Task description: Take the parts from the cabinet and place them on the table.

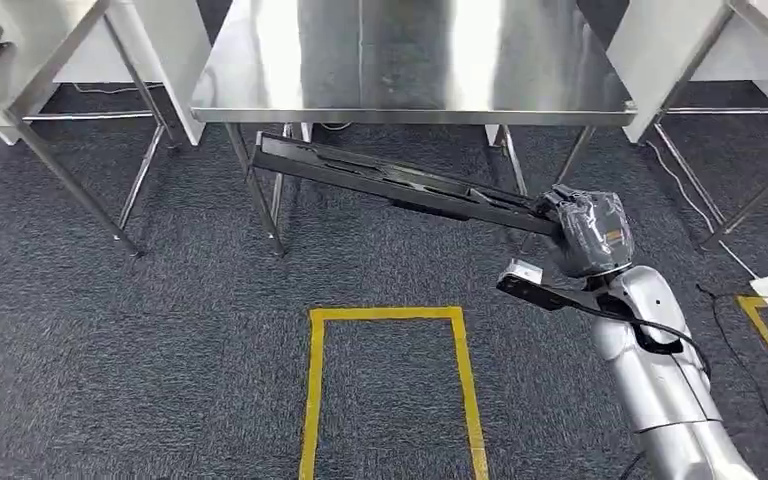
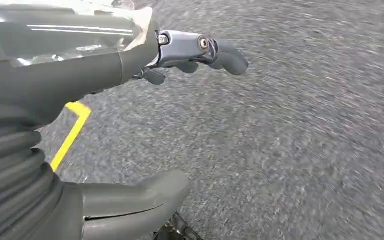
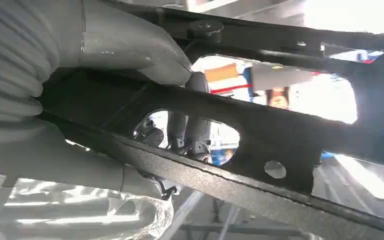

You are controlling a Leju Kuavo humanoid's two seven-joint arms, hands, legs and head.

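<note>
Part: long black metal part [image 1: 400,185] with cut-out openings, held in the air at a slant in front of the steel table [image 1: 410,100], its far end just below the table's front edge, over the carpet
Right hand: my right hand [image 1: 588,232] is clamped on the near end of the part; in the right wrist view my thumb [image 3: 125,47] lies over one side of the black frame [image 3: 260,135] and my darker fingers [image 3: 192,140] show through an opening on the other side
Left hand: my left hand [image 2: 130,125] hangs over the grey carpet [image 2: 290,140] with nothing in it, thumb and fingers apart
Table: bare shiny steel top straight ahead, on thin steel legs
Floor: dark grey carpet with a yellow taped rectangle [image 1: 390,380] just before me
Side tables: another steel table [image 1: 20,80] stands to my left
</note>
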